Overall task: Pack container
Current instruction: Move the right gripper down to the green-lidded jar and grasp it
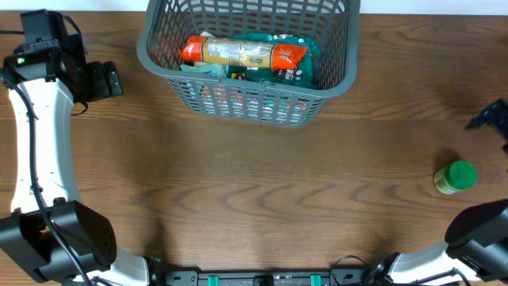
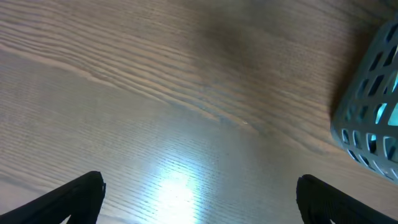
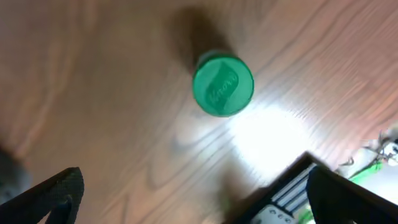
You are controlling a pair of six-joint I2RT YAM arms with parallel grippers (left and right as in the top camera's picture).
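The dark grey lattice container [image 1: 163, 59] stands at the table's far middle, holding an orange-ended packet [image 1: 242, 53] on top of green packets [image 1: 305, 56]. Its corner shows at the right of the left wrist view [image 2: 367, 118]. A jar with a green lid [image 1: 456, 176] stands upright at the right; the right wrist view shows its lid [image 3: 222, 85] from above. My left gripper [image 1: 107, 81] is open and empty to the left of the container, its fingers wide apart [image 2: 199, 199]. My right gripper [image 1: 494, 117] is open and empty [image 3: 199, 196], above and beside the jar.
The wooden table [image 1: 254, 199] stretches between the container and the arm bases. A dark base fixture with cables [image 3: 298, 193] sits near the right gripper at the table's front edge.
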